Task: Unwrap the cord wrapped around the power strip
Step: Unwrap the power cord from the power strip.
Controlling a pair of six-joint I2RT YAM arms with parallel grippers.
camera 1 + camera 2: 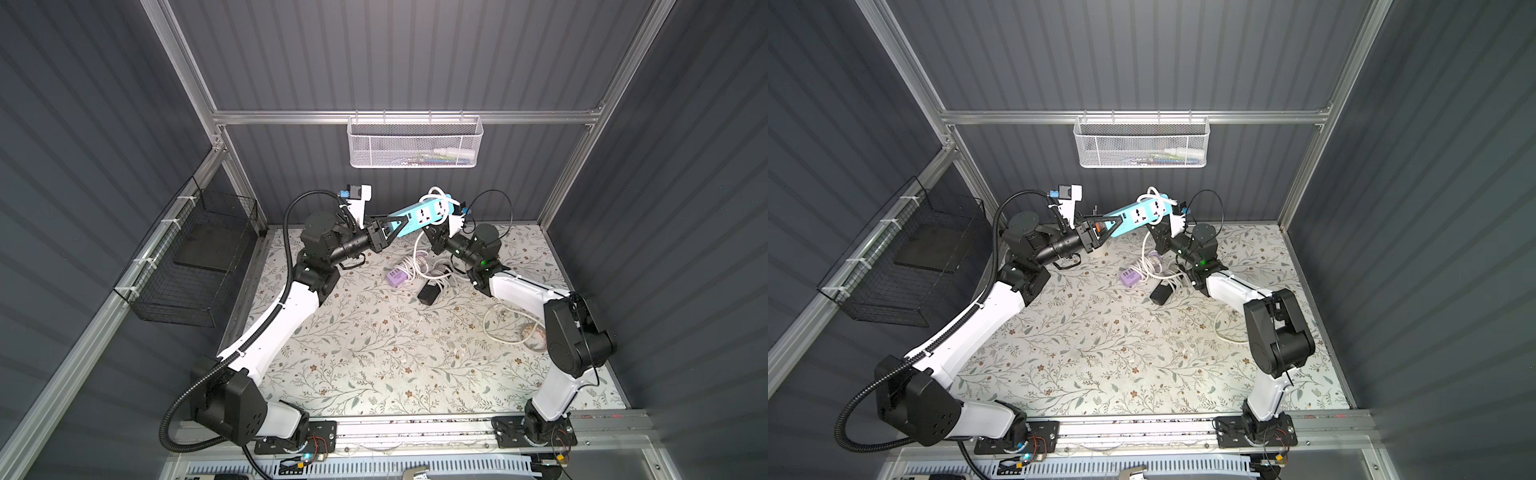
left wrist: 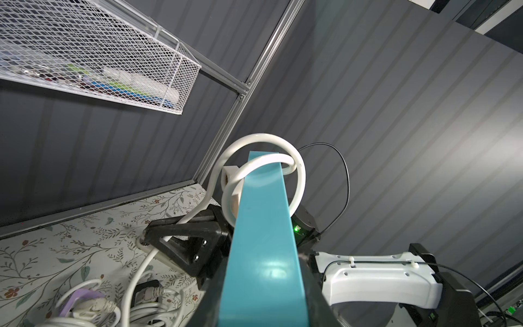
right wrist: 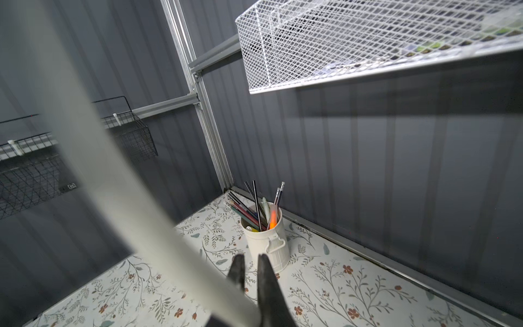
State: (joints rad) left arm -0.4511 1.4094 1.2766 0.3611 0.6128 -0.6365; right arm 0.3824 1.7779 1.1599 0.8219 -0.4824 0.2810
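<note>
Closest to me in both top views is the metal rail [image 1: 415,428] with both arms bolted to it. Past it lies the flowered table cover [image 1: 374,353].

Farther in, near the middle, I see a black adapter [image 1: 429,293] and a purple charger [image 1: 396,277] lying in a tangle of white cables [image 1: 432,272].

Above that pile and off the table, the left gripper [image 1: 395,225] is clamped tight on one end of the teal power strip [image 1: 419,214]. It holds the strip in the air with the sockets facing me.

The white cord [image 2: 300,175] loops around the strip's far end, then drops toward the pile on the table. On the way down it passes the right gripper [image 1: 432,232], which sits just under the strip's far half.

From the right wrist camera I see those jaws drawn almost together, with the blurred cord running right beside them. I cannot tell whether the cord is actually pinched.

Beyond the grippers, a cream pen cup [image 3: 268,243] stands in the back corner. A black wire basket [image 1: 191,257] hangs on the left wall, and a white mesh basket [image 1: 411,145] hangs on the back wall.
</note>
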